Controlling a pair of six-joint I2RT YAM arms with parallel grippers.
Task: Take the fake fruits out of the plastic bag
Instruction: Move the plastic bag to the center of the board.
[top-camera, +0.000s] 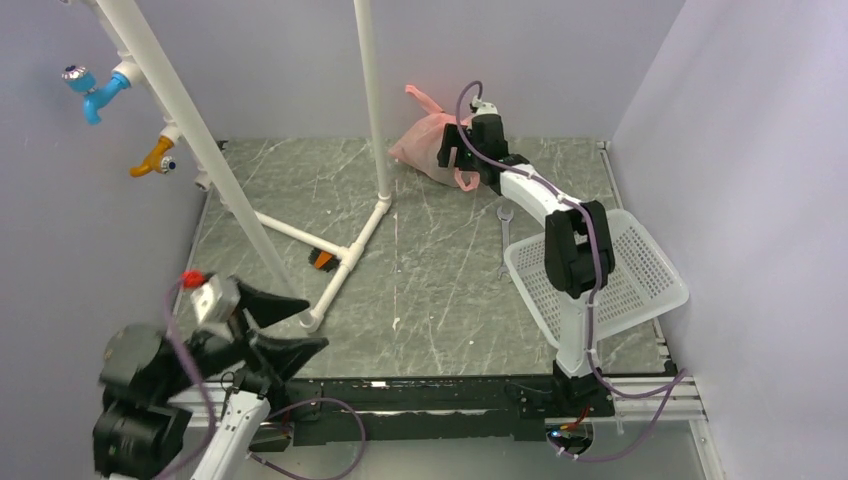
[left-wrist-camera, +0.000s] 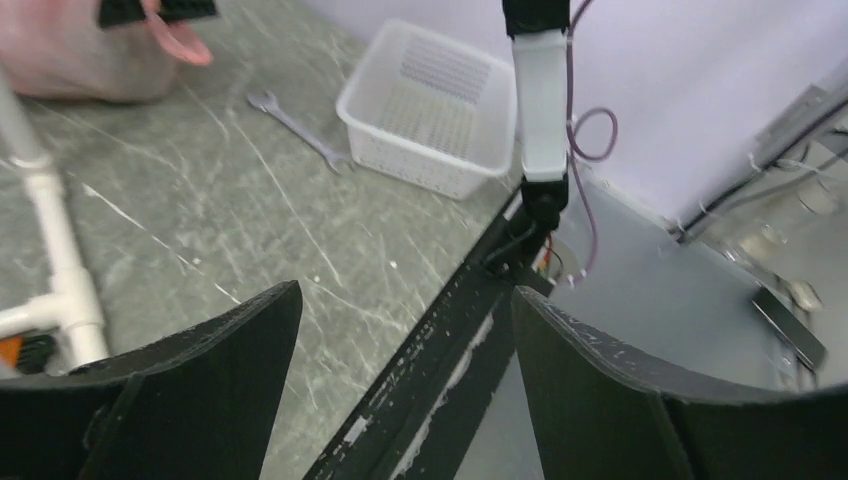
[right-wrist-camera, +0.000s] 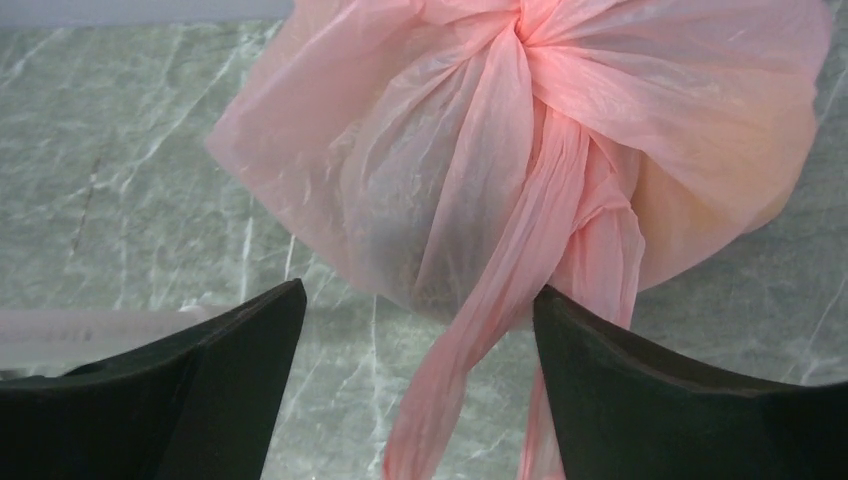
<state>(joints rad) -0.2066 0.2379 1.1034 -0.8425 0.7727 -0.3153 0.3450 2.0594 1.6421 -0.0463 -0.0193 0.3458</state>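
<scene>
The pink plastic bag (top-camera: 425, 145) lies knotted at the back of the table, and fills the right wrist view (right-wrist-camera: 480, 150). A dark grey-green round shape (right-wrist-camera: 420, 240) shows through its wall; a yellow-orange shape also shows through at the right. My right gripper (top-camera: 462, 152) is open, reaching over the bag's near side, with one loop handle (right-wrist-camera: 490, 340) hanging between its fingers. My left gripper (top-camera: 285, 325) is open and empty near the table's front left edge. The bag shows at the top left of the left wrist view (left-wrist-camera: 80, 50).
A white mesh basket (top-camera: 640, 290) stands at the right by the right arm, also in the left wrist view (left-wrist-camera: 430, 120). A spanner (top-camera: 505, 240) lies beside it. A white pipe frame (top-camera: 345, 250) crosses the left half, with a small orange-and-black brush (top-camera: 322, 260) by it.
</scene>
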